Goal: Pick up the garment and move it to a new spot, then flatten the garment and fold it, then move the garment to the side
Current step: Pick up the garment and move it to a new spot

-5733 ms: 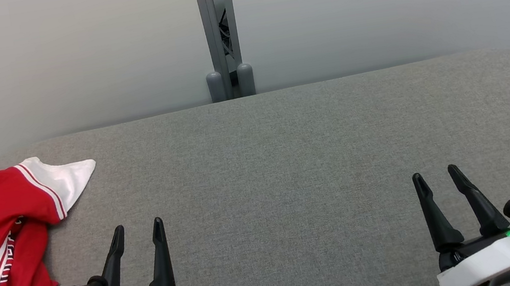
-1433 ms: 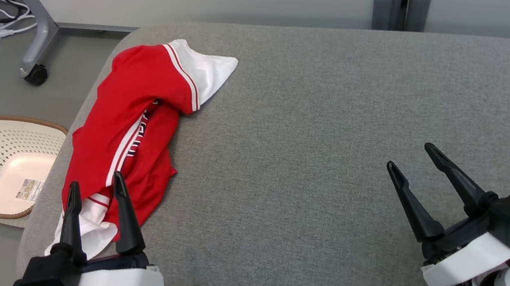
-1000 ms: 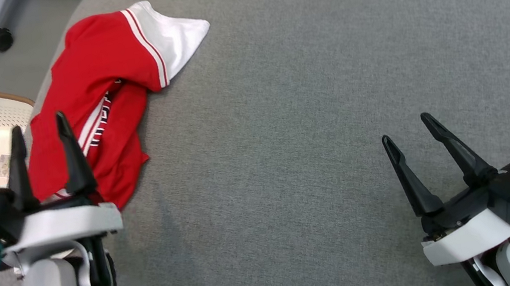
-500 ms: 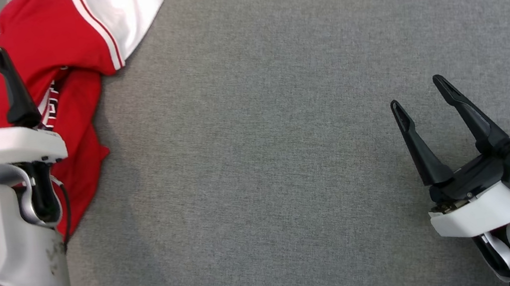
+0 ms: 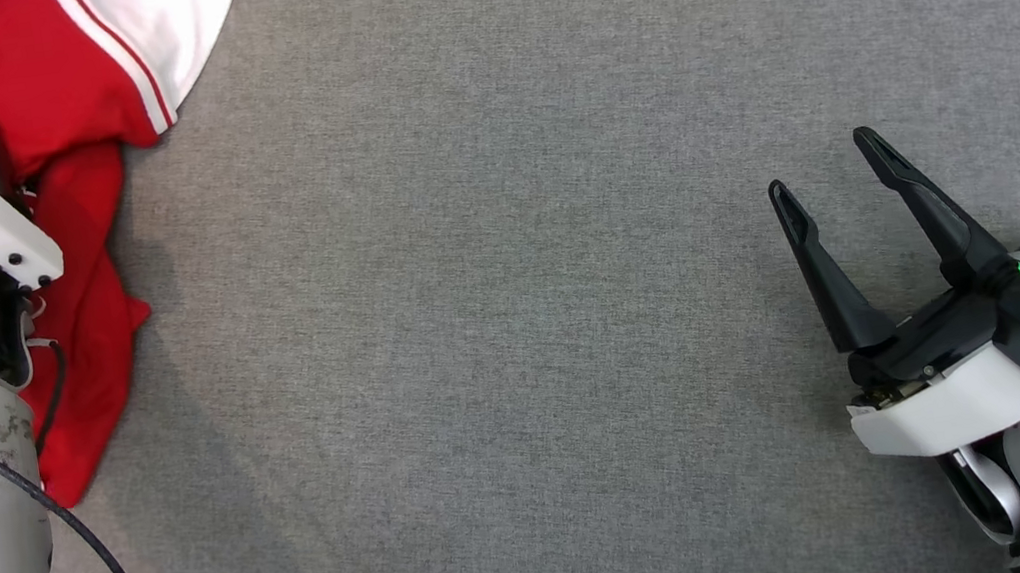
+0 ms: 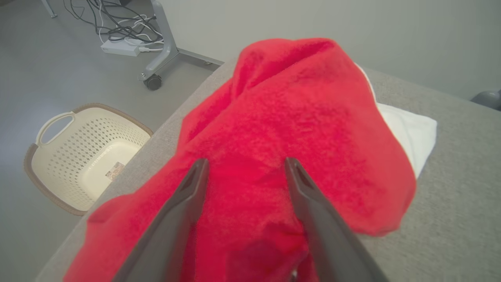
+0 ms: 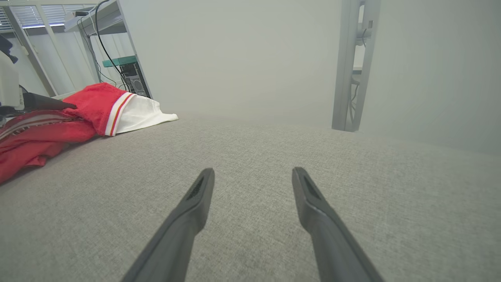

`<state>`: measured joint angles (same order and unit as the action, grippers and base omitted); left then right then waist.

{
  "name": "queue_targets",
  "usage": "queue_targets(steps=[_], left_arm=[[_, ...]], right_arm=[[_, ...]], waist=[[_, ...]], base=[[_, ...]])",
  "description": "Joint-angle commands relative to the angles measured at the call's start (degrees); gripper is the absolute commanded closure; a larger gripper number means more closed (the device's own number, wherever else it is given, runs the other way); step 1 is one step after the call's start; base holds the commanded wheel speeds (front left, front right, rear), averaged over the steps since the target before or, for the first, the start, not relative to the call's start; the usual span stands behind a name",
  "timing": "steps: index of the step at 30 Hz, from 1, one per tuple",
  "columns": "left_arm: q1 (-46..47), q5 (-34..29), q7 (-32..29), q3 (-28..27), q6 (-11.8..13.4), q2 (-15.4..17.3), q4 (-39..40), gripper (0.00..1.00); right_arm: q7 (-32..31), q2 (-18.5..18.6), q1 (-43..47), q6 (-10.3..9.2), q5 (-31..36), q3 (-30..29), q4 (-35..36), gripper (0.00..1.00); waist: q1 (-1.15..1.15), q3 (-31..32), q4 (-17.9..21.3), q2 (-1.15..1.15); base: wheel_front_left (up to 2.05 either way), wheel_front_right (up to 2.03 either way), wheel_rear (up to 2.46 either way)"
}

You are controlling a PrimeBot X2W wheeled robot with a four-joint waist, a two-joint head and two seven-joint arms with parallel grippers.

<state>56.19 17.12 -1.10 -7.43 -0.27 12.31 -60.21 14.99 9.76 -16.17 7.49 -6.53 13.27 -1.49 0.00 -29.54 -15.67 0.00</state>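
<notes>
Currently left pincer released, fingers spread over the crumpled red garment at the grey worktop edge; right pincer released, well apart.

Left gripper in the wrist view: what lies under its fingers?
The red garment lies bunched under the open left gripper, on the grey table. The cloth covers the table beneath it, and whether the gripper touches the fabric cannot be told.
</notes>
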Motion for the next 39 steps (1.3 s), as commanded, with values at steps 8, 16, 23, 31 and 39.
queue_targets(steps=[8, 16, 23, 31, 39], left_arm=[[1.17, -0.98, -2.61, 1.75, 0.96, 1.27, -6.03, 0.0], [0.34, 0.11, 7.81, 1.26, -0.06, 2.3, -5.35, 1.0], [-0.39, 0.69, 15.29, 0.62, -1.4, 3.15, -1.87, 1.0], [-2.3, -0.36, 16.33, 0.73, -2.0, 3.36, 8.82, 1.0], [-6.77, -1.82, 14.69, 2.86, -2.18, 2.61, 24.3, 1.0]], right_arm=[[0.32, 0.11, -1.55, 0.0, -0.79, 0.07, -1.11, 0.0], [0.32, -0.22, -2.2, 0.0, -1.31, 0.65, -2.57, 0.0], [0.32, -1.28, -1.13, 0.0, -1.59, 0.65, -3.2, 0.0], [0.31, -2.9, -0.02, 0.0, -1.93, 0.34, -3.56, 0.0], [0.32, -4.85, 1.47, 0.0, -2.23, -0.57, -3.37, 0.0]], waist=[[0.0, -0.18, 1.46, 0.0], [0.0, 1.44, 2.0, 0.0], [0.0, 4.19, 2.54, 0.0], [0.0, 7.98, 4.11, 0.0], [0.0, 12.29, 8.36, 0.0]], base=[[0.0, 0.0, 0.0], [0.0, 0.0, 0.0], [0.0, 0.0, 0.0], [0.0, 0.0, 0.0], [0.0, 0.0, 0.0]])
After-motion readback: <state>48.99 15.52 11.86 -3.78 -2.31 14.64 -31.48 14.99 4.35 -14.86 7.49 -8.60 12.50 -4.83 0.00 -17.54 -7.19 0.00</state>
